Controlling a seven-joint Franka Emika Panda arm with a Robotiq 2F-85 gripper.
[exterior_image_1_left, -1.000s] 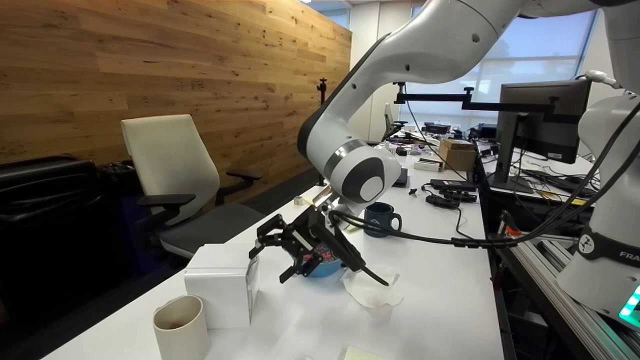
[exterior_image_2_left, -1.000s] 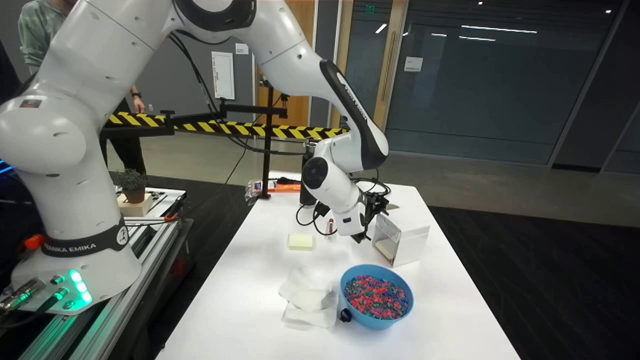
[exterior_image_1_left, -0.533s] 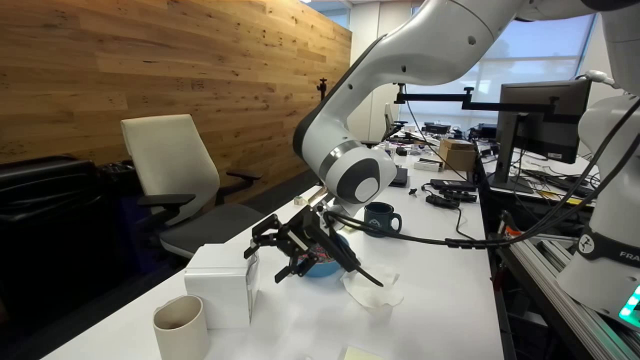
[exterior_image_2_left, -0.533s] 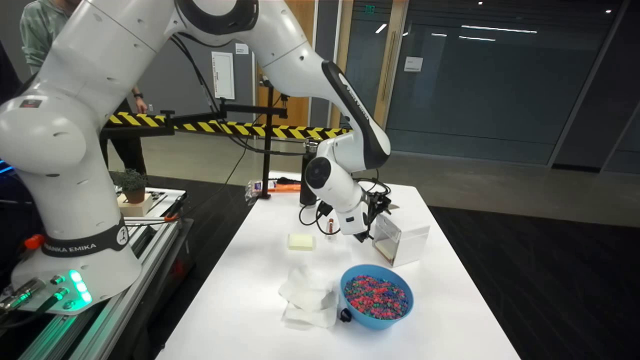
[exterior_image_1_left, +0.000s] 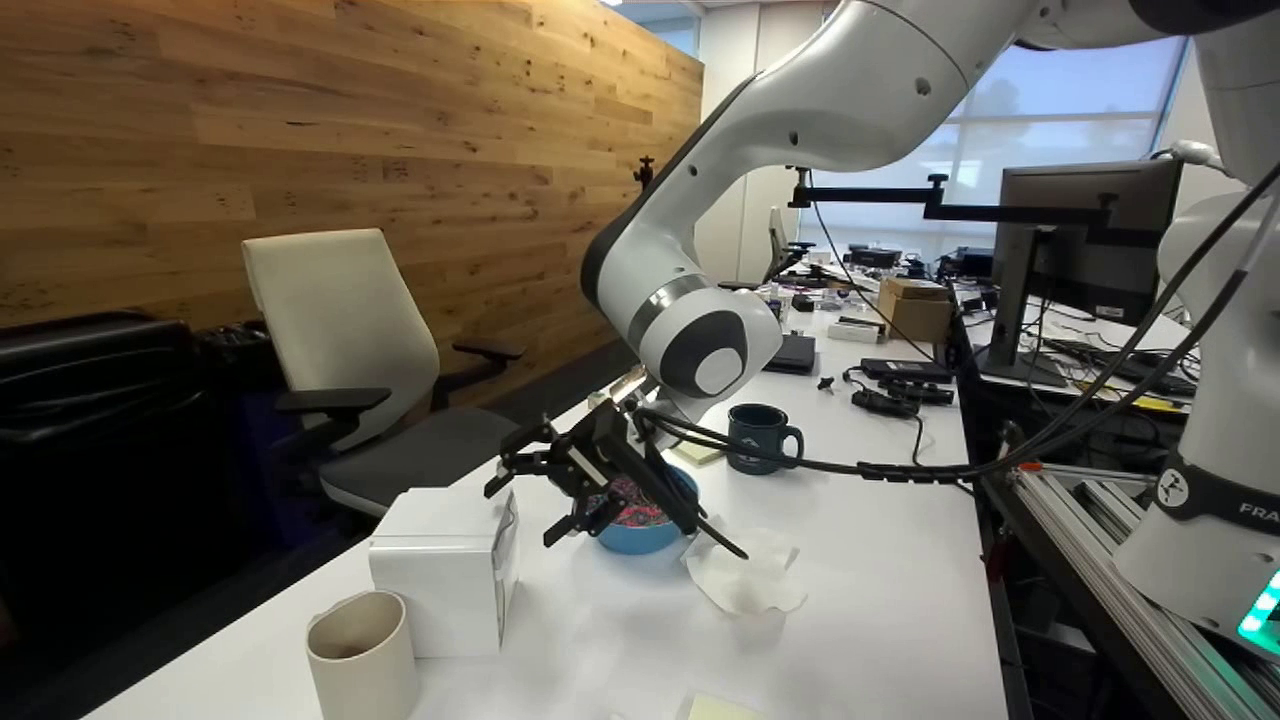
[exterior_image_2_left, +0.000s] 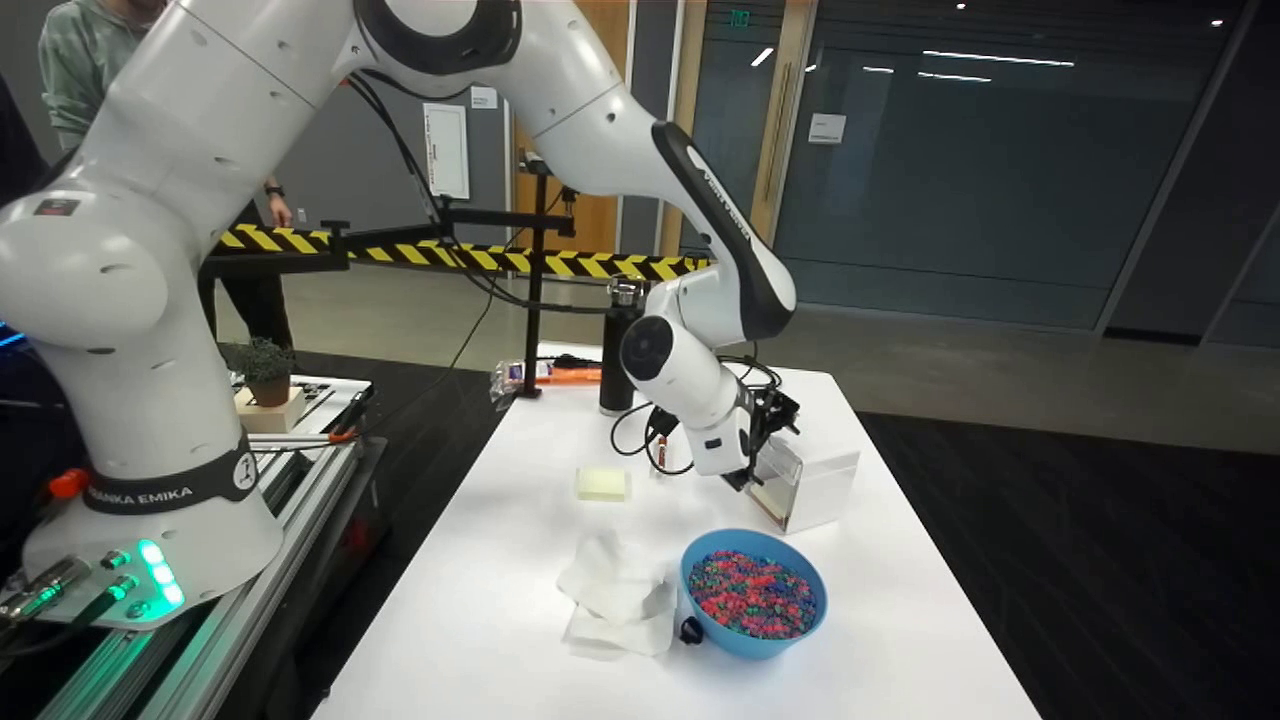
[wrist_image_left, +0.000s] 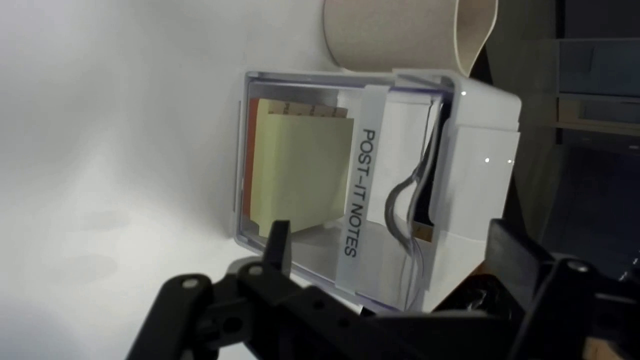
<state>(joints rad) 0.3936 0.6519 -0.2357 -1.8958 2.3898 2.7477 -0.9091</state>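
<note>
Just off the Post-it box (exterior_image_1_left: 440, 600), gripper (wrist_image_left: 390, 245) faces its POST-IT NOTES label (wrist_image_left: 361, 200). Fingers (wrist_image_left: 279, 250) spread wide; tips overlap the box's edges in wrist view, can't tell if either touches. Box stands on white table (exterior_image_1_left: 880, 600), yellow notes (wrist_image_left: 305, 170) inside it; its lower edge is blocked by the gripper in wrist view. In an exterior view the arm (exterior_image_2_left: 690, 388) hides most of the gripper. Cream cup (exterior_image_1_left: 362, 655) just beside the box: bottom cut off in an exterior view, part cut off in wrist view, contact with box unclear. Blue bowl (exterior_image_1_left: 640, 541) of coloured beads (exterior_image_2_left: 755, 595) near the box, opposite side from the cup; gripper covers part of it in an exterior view. White paper (exterior_image_2_left: 620, 595) farther from the box than the bowl, sheet count unclear.
</note>
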